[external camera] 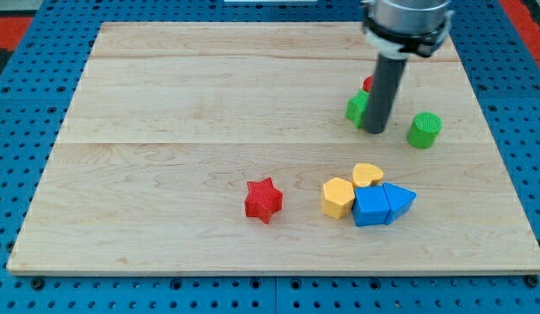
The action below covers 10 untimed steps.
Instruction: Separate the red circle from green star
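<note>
A green block [356, 107], likely the green star, lies at the view's upper right, half hidden by my rod. A red block [368, 84], likely the red circle, peeks out just above it, touching it; most of it is hidden behind the rod. My tip [375, 131] rests on the board right beside the green block, on its right side.
A green cylinder [424, 129] stands right of my tip. A red star [263, 200] lies at the lower middle. A yellow hexagon [338, 197], a yellow heart [367, 174], a blue cube [370, 207] and a blue triangle [399, 201] cluster at the lower right.
</note>
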Motion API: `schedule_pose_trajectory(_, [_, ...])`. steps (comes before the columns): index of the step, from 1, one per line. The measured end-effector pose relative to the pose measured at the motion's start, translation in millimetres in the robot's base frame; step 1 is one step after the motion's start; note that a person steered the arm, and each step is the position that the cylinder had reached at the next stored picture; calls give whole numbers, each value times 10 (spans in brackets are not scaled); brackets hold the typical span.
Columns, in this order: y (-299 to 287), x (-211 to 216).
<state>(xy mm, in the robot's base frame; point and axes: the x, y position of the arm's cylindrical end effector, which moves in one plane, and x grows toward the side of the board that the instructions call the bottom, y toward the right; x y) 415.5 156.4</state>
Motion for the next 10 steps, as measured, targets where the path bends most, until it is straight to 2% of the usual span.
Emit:
schedule_pose_trajectory(1, [440,-221])
schedule_pose_trajectory(2, [158,-470])
schedule_pose_trajectory(3, [-384,-535])
schedule_pose_trajectory(4, [-317,-792])
schedule_pose_trajectory(5, [173,-1098])
schedule_pose_trajectory(7, [-1185,-897])
schedule_pose_trajectory(9, [-1152,-949])
schedule_pose_trajectory(10, [-1181,-1267])
